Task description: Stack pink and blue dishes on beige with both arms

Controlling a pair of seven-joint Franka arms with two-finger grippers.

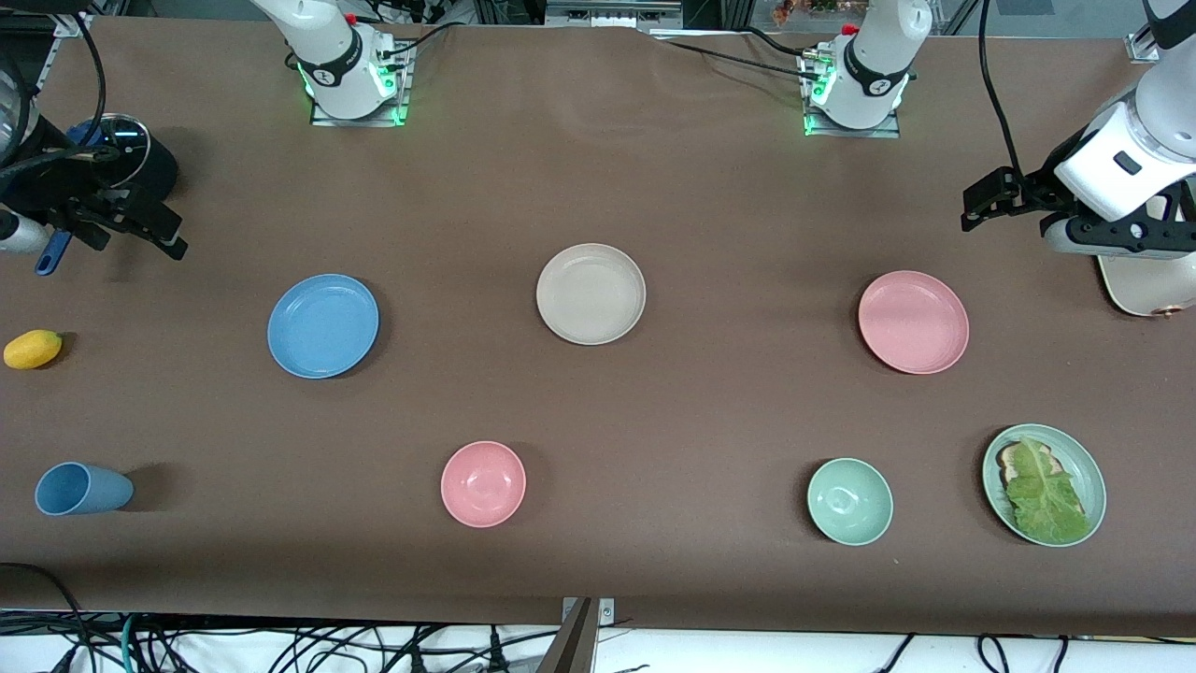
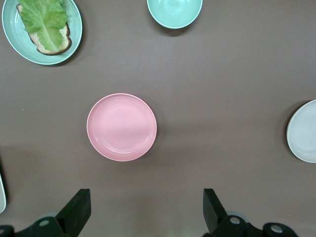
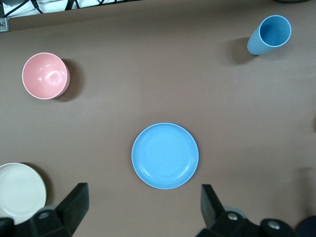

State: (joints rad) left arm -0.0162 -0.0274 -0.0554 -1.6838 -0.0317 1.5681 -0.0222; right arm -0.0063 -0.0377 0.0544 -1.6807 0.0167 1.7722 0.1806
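Altogether four plates, pink (image 1: 913, 322), blue (image 1: 322, 325), beige (image 1: 590, 293), green; both claws, left claw (image 2: 144, 210), right claw (image 3: 143, 207), agape

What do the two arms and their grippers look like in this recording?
Both arms are white with rounded joints, black bands near their bases and green lights glowing at the mounts. Black cables run along each. The left gripper and right gripper are black, each with two straight dark jaws.

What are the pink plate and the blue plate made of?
Pink plate: probably matte plastic, since it looks smooth and dull with faint rings and no glare. Blue plate: likely the same, with flat, even colour and a soft sheen. Glazed ceramic can't be ruled out.
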